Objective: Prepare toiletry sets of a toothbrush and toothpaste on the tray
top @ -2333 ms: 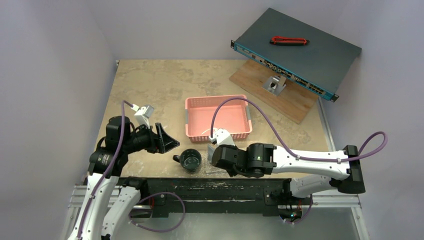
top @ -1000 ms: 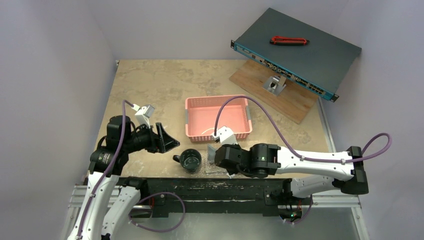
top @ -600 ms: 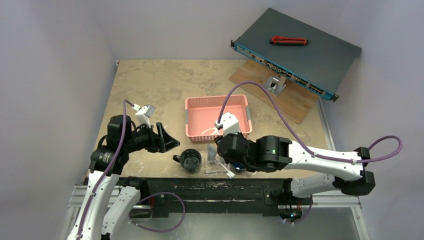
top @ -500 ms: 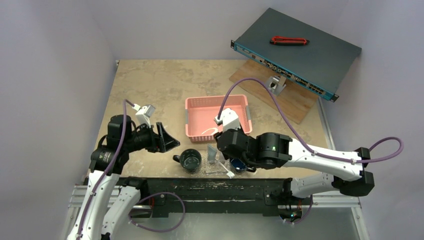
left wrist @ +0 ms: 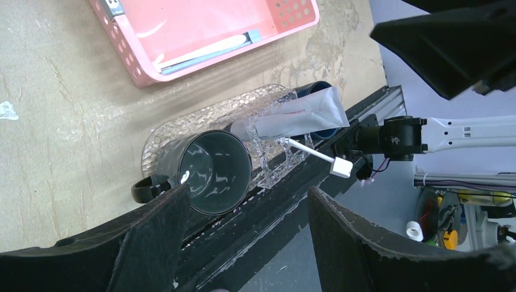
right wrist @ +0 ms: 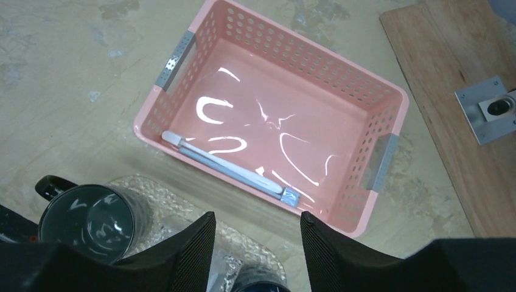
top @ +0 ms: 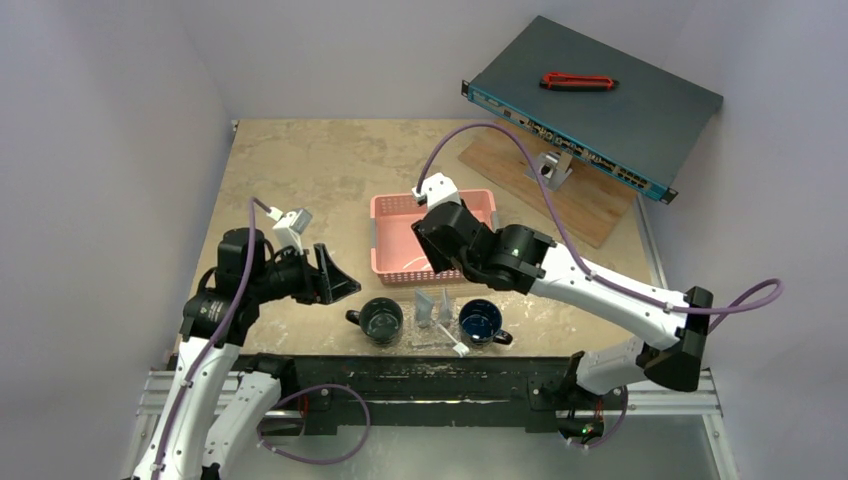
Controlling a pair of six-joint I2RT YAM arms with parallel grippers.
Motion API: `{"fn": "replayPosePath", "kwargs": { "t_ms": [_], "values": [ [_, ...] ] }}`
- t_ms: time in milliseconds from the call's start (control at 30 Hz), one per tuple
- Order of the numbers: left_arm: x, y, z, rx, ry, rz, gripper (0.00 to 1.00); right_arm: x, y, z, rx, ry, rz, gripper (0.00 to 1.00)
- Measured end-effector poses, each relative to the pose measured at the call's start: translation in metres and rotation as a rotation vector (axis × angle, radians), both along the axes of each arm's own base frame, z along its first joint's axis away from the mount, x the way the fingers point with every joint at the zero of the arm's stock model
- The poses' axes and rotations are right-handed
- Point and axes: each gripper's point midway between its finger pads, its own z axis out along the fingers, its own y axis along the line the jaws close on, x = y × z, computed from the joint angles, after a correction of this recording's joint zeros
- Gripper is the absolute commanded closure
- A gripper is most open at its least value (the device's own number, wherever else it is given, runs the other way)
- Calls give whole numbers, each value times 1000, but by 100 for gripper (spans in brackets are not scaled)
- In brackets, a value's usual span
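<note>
Pale lilac walls (top: pixel 100 150), mottled tan tabletop (top: pixel 330 160) (stone-look)

You have a pink, hole-dotted basket (right wrist: pixel 268 42) at twelve o'clock of the clear pebbled tray (left wrist: pixel 201 118); toothpaste (left wrist: pixel 298 115) silver-grey, toothbrush (left wrist: pixel 310 153) white.

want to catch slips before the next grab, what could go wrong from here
1. The toothbrush in the pink basket lies close along its near wall; the open right gripper above it could hit that wall or miss the slim handle.
2. On the tray, the white toothbrush sticks out past the near edge beside the toothpaste tube; a bump while placing might knock it off.
</note>
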Motion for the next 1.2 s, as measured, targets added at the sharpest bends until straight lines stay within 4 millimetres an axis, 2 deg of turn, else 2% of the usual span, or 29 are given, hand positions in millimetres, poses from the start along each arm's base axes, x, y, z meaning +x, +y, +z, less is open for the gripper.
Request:
{"fn": "replayPosePath", "kwargs": {
  "t_ms": [133, 333, 500, 700, 833, 1033, 1200],
  "values": [
    [1, 0, -1, 1, 6, 0, 31, 20, 10, -14, -8, 36, 24, 41],
    [1, 0, -2, 3, 13, 0, 31, 53, 24, -49, -21, 126, 59, 38],
    [2, 0, -3, 3, 18, 0, 31, 76, 23, -78, -24, 191, 44, 32],
    [5, -3, -11, 11, 63, -10, 30, 99, 20, -96, 3, 206, 6, 31],
    [8, -5, -19, 19, 114, -19, 30, 109, 24, -110, 6, 217, -8, 31],
    [11, -10, -34, 34, 187, -41, 30, 115, 37, -149, -11, 293, -12, 31],
    [4, -17, -38, 49, 199, -84, 30, 120, 47, -157, -4, 313, -1, 33]
  ]
}}
